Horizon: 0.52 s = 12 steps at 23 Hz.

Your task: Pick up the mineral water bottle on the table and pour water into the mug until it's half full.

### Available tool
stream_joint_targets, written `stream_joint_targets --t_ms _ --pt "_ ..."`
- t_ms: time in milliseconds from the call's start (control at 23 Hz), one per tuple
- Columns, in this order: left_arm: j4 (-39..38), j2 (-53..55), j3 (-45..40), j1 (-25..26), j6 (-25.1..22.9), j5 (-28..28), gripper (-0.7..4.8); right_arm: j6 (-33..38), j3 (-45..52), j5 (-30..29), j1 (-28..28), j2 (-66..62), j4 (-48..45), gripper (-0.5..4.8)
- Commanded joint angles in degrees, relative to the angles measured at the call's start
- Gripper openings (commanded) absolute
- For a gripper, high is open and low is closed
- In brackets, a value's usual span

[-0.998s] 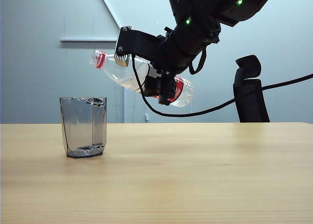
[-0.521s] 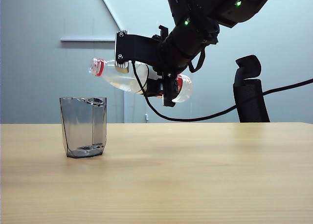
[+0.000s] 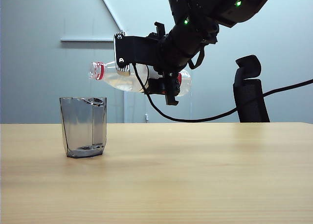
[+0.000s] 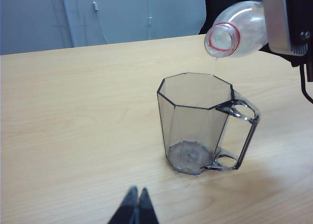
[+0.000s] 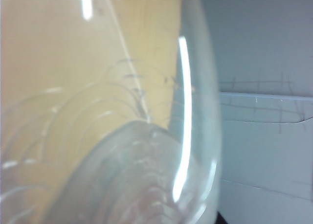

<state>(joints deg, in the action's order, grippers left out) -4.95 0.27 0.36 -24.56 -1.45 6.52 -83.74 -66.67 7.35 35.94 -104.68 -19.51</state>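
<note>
The mineral water bottle (image 3: 124, 79) hangs almost level in the air, its open red-ringed mouth (image 4: 222, 39) just above the mug's rim on the handle side. My right gripper (image 3: 165, 85) is shut on the bottle's labelled body. A thin thread of water (image 4: 213, 67) runs from the mouth into the mug (image 4: 198, 121). The smoky-grey mug (image 3: 84, 127) stands upright on the table (image 3: 195, 175) with only a shallow film at its bottom. In the right wrist view the bottle (image 5: 122, 136) fills most of the picture and hides the fingers. My left gripper (image 4: 137, 192) is shut and empty, short of the mug.
A black office chair (image 3: 250, 89) stands behind the table at the right. A black cable (image 3: 220, 109) sags from the right arm above the tabletop. Bare wood lies to the right of the mug and in front of it.
The right wrist has rolled and the bottle has tipped from neck-up toward level; its mouth has sunk closer to the mug's rim. The mug has not moved.
</note>
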Motion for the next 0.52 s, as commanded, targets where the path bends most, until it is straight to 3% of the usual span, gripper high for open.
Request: stream_joint_targets --t_ms 43,521 --pt "0.7 0.1 0.2 -0.1 0.2 -0.1 -0.02 -0.8 -0.7 0.2 0.2 0.5 -3.5 2.81" --pt "0.7 0.1 0.2 -0.1 0.2 -0.1 -0.02 -3.3 -0.7 0.7 0.2 0.5 -5.8 2.69"
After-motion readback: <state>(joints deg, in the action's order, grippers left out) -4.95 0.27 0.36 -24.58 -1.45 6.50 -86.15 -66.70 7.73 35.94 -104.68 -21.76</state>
